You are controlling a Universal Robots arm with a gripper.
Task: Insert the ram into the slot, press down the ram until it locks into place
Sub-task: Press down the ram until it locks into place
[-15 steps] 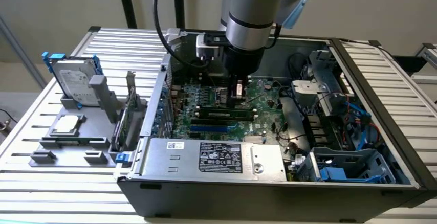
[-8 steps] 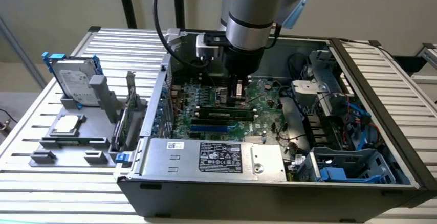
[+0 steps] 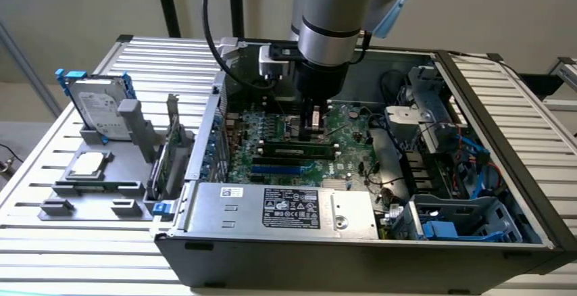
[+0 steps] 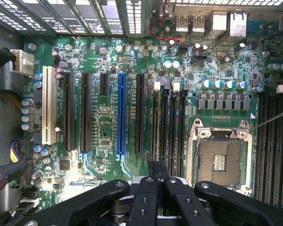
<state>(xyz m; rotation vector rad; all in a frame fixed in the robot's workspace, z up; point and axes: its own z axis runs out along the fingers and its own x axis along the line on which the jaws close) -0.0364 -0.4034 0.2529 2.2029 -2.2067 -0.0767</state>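
Exterior view: computer case (lid off) on slatted table.

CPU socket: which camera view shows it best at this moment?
The wrist view. The CPU socket faces the camera, its silver frame and empty square centre plain beside the black slots. In the exterior view it can't be picked out on the motherboard behind the arm.

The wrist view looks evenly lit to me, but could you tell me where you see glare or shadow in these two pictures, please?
Wrist view: a bright glare patch washes out the motherboard just ahead of the tool; the left edge and right side are darker. Exterior view: the case interior is shadowed under the arm, while the ribbed table is bright.
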